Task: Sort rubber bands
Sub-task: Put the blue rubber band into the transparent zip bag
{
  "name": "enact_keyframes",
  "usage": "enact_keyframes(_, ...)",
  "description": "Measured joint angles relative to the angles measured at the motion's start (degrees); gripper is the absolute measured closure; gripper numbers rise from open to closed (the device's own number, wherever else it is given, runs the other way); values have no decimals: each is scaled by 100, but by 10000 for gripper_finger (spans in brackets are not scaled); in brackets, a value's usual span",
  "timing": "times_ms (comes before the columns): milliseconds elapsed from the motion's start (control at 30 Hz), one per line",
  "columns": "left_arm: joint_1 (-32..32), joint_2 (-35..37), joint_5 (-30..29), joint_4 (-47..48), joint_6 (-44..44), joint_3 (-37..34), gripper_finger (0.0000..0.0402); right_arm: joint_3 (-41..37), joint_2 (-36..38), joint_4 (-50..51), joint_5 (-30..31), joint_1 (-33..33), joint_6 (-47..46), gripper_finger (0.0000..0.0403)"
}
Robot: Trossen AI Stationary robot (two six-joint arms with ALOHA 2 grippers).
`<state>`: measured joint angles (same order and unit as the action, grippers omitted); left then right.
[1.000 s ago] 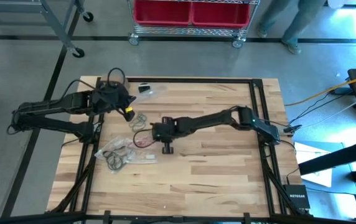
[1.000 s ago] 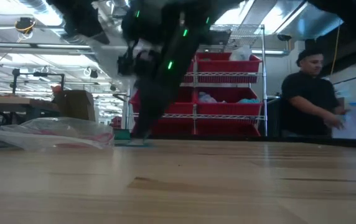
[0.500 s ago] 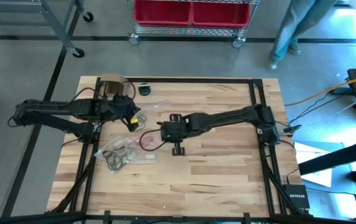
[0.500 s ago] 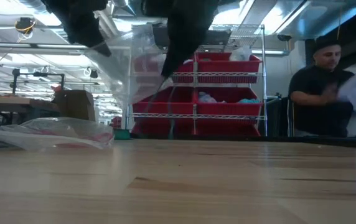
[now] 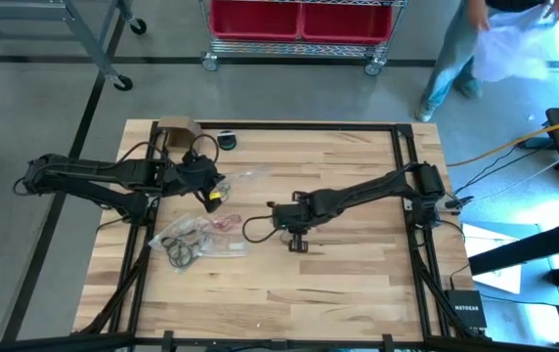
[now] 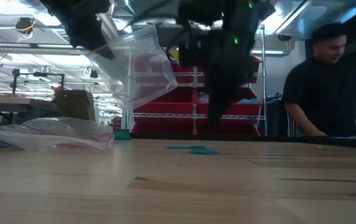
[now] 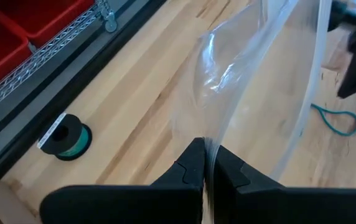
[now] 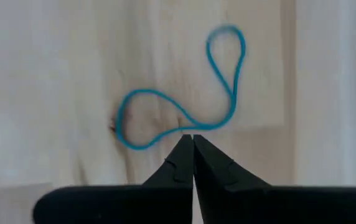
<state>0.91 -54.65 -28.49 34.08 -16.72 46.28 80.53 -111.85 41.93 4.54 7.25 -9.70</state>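
Left gripper [image 7: 206,163] pinching clear zip bag [image 7: 252,74], lifted above table [image 5: 358,264]. Right gripper [image 8: 192,144] jaws pressed together, seemingly empty, over teal rubber band [image 8: 184,93] lying flat mid-table.

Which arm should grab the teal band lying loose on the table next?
Right. The right gripper hangs shut directly over the teal rubber band, while the left gripper is clamped on the clear bag.
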Motion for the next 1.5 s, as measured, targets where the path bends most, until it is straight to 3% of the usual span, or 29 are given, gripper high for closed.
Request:
enact_keyframes(133,0,0,0,-34,16,0,401,-481,7,-287,48,-9,-656,374)
enact_keyframes(433,0,0,0,-52,-1,0,401,-942,17,-1396,810,-15,-2161,238)
enact_keyframes(567,-2,0,0,-54,16,0,401,-1191,-64,-1922,1040,-15,-2551,219)
enact_keyframes(800,28,0,17,-33,38,0,401,-1203,-474,-2270,1058,-9,-2647,256)
enact_keyframes(1100,28,0,20,-56,38,2,401,-1195,-593,-2451,1024,-5,-2440,389)
enact_keyframes(1500,102,-135,20,-121,34,4,401,-1352,-52,-2114,1568,509,-1931,402)
